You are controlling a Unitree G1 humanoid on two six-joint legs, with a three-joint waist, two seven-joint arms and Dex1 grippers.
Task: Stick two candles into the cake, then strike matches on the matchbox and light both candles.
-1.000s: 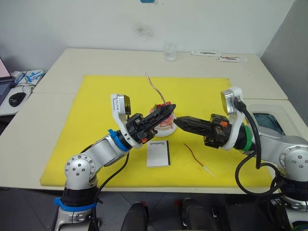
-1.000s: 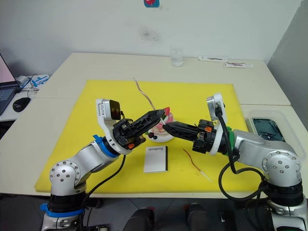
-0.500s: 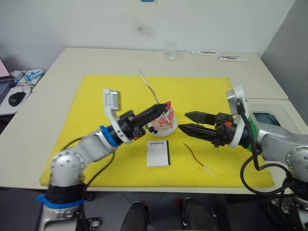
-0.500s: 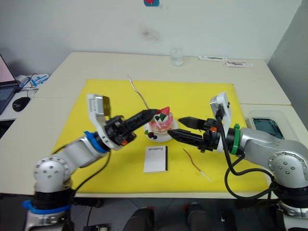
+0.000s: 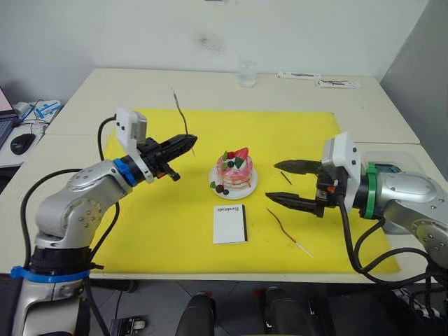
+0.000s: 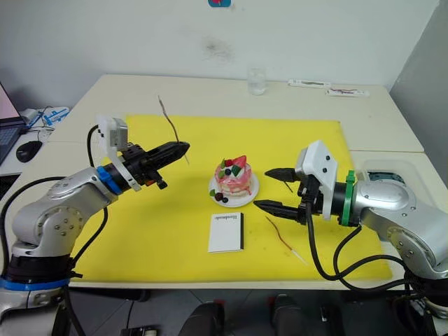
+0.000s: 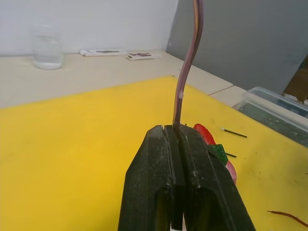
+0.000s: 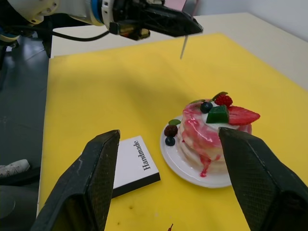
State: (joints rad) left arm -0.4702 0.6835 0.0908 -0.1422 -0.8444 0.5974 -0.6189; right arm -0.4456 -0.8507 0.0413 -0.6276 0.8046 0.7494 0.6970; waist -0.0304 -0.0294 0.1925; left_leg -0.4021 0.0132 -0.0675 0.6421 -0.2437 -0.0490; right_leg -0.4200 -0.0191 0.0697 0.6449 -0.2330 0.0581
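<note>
Yellow mat [image 5: 168,224] on a pale table: cake [image 5: 235,171] on its white plate at centre, no candle stuck in it yet. One candle [image 5: 180,115] is clamped in the closed left gripper [image 5: 187,142], held well left of the cake. The dark red candle [image 5: 283,227] lies beside the matchbox [image 5: 230,223] — lettering reads "Handmade". Right gripper [image 5: 282,183] is spread wide, empty. Both insertions and all lighting are judged outstanding.

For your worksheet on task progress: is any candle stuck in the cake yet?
No. The cake carries only fruit; left gripper holds one candle, the other lies on the mat.
</note>
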